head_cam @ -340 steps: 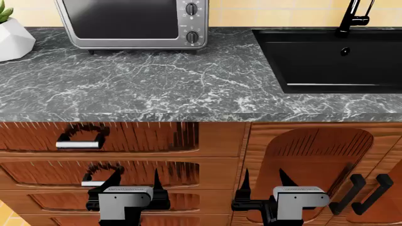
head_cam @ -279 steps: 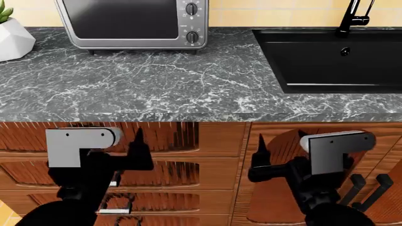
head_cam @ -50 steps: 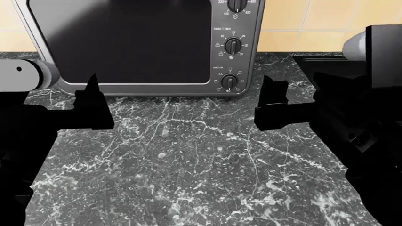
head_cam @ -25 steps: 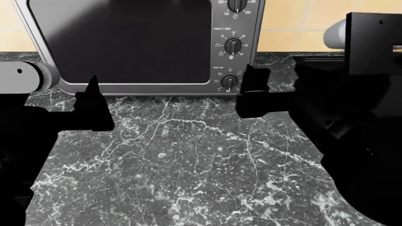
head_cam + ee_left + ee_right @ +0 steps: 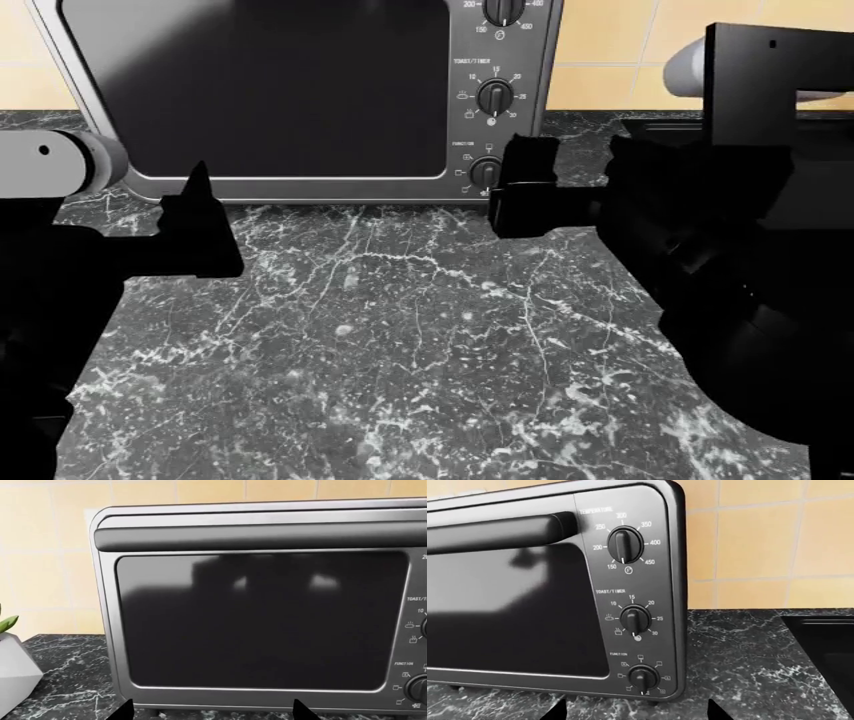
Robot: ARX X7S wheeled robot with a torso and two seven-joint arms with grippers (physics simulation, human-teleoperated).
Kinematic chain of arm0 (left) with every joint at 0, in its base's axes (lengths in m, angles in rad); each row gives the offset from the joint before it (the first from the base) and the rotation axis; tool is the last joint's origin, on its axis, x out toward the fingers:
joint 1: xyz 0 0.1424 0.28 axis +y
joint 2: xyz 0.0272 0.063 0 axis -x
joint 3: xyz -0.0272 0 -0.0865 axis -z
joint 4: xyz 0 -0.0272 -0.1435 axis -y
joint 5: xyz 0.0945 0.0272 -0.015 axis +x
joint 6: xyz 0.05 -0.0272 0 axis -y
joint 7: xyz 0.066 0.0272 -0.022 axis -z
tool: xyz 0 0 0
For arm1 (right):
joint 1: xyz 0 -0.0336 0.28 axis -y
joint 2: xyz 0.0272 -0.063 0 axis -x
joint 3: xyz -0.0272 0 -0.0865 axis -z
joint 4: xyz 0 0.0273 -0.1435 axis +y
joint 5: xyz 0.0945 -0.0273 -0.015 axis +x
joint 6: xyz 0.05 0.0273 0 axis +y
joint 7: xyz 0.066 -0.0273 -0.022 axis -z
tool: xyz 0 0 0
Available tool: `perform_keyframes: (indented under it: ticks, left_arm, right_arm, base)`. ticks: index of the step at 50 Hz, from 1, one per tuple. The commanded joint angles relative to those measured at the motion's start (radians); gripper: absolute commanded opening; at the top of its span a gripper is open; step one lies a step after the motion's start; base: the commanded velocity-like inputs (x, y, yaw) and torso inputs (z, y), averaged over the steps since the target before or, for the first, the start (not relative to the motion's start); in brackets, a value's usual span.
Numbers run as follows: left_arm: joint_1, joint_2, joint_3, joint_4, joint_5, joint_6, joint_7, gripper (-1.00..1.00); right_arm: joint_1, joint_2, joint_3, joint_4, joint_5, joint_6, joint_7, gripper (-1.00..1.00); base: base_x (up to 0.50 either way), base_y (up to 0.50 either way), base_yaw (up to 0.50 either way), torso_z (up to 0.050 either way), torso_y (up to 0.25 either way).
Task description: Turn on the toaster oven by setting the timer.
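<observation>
Silver toaster oven [image 5: 300, 95] stands at the back of the marble worktop [image 5: 400, 340], right claw [image 5: 523, 195] open by its lowest knob [image 5: 487, 173], left claw [image 5: 200, 225] open before its door.

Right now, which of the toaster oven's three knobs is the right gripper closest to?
The bottom knob, labelled FUNCTION, on the toaster oven. In the head view the right gripper sits just beside it, while the timer knob and temperature knob lie higher up the strip.

There is one toaster oven [image 5: 554, 595] with three black knobs [image 5: 635, 618], one white planter [image 5: 15, 672], one sink [image 5: 827, 645] and two grippers.
</observation>
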Motion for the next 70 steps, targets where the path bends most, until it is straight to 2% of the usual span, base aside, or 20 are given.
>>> perform_keyframes:
  ticks: [1,27,57,61,70]
  left_arm:
    - [0.0,-0.002,0.006,-0.002,0.006,0.006,0.003,1.0]
    - [0.004,-0.008,0.018,-0.001,0.013,0.022,0.008,1.0]
    - [0.008,-0.021,0.026,0.003,0.01,0.042,0.007,1.0]
    - [0.009,-0.022,0.025,0.003,0.01,0.045,0.008,1.0]
    - [0.01,-0.026,0.027,0.002,0.009,0.052,0.006,1.0]
  right_arm:
    - [0.002,0.001,-0.009,0.01,-0.002,-0.006,-0.007,1.0]
    - [0.017,-0.006,-0.052,-0.03,-0.042,-0.012,0.045,1.0]
    - [0.095,-0.081,-0.205,0.002,-0.003,-0.08,0.236,1.0]
    - [0.12,-0.06,-0.267,0.004,-0.014,-0.151,0.244,1.0]
    - [0.25,0.058,-0.567,-0.015,-0.063,-0.437,0.247,1.0]
  base:
    - [0.0,0.0,0.0,0.0,0.0]
    - [0.0,0.0,0.0,0.0,0.0]
    - [0.0,0.0,0.0,0.0,0.0]
    - [0.0,0.0,0.0,0.0,0.0]
    - [0.0,0.0,0.0,0.0,0.0]
